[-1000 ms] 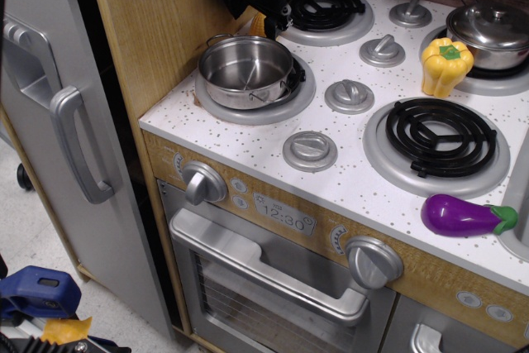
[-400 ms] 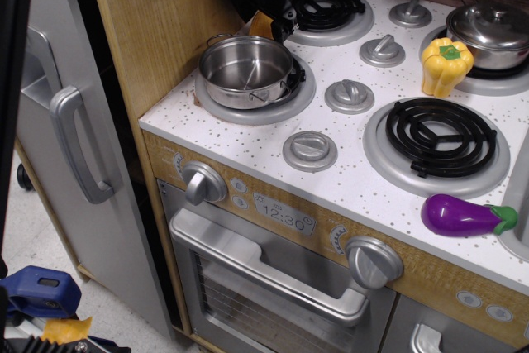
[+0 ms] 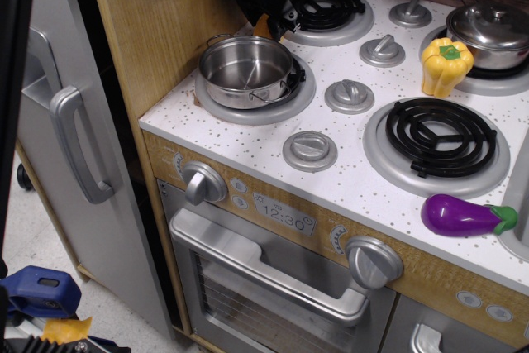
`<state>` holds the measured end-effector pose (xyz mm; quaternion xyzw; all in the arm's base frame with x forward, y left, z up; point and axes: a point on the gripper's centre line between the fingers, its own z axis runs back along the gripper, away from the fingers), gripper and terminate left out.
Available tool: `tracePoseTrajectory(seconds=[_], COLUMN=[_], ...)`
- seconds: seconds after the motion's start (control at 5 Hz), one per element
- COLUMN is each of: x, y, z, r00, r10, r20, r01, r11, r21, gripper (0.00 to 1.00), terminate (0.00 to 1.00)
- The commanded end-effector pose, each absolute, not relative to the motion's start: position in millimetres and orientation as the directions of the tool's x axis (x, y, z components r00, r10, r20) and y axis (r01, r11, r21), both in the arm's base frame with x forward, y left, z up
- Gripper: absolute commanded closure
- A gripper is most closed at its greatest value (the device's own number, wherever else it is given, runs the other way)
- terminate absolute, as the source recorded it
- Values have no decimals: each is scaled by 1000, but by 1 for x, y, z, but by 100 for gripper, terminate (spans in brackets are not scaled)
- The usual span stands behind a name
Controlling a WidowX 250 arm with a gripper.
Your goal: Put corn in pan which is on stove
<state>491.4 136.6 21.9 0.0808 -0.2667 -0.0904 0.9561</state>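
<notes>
From where I stand, the black gripper point(image 3: 263, 7) hangs at the far left corner of the stove point(image 3: 347, 163), low over the white speckled top, just behind the pan point(image 3: 245, 70). A sliver of yellow-orange shows at its lower end: that is the corn point(image 3: 264, 26), tucked between or right under the fingers, only its tapered tip peeking out toward the pan. Its long axis seems to slant down and toward me, though too little shows to be sure. The jaws look clamped around the corn, yet the dark body hides the contact, so I cannot tell for certain whether they grip it or merely press beside it. The pan sits empty on the front left burner point(image 3: 285, 101), its rim just in front of the corn and slightly lower in the view. The carry, I judge, is short: the corn must rise clear of that near rim and come forward over the steel bowl.
</notes>
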Motion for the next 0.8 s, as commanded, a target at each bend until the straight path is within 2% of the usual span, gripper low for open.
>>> tracePoseTrajectory(seconds=[0.0, 0.2, 0.6], x=[501, 500, 473], y=[149, 145, 117], z=[64, 97, 134], r00=[814, 830, 877], r10=[-241, -264, -210], r20=[529, 492, 432], r01=[118, 120, 57], r11=[959, 945, 938], r21=[256, 306, 341], gripper=[100, 100, 100], terminate=[0, 0, 0])
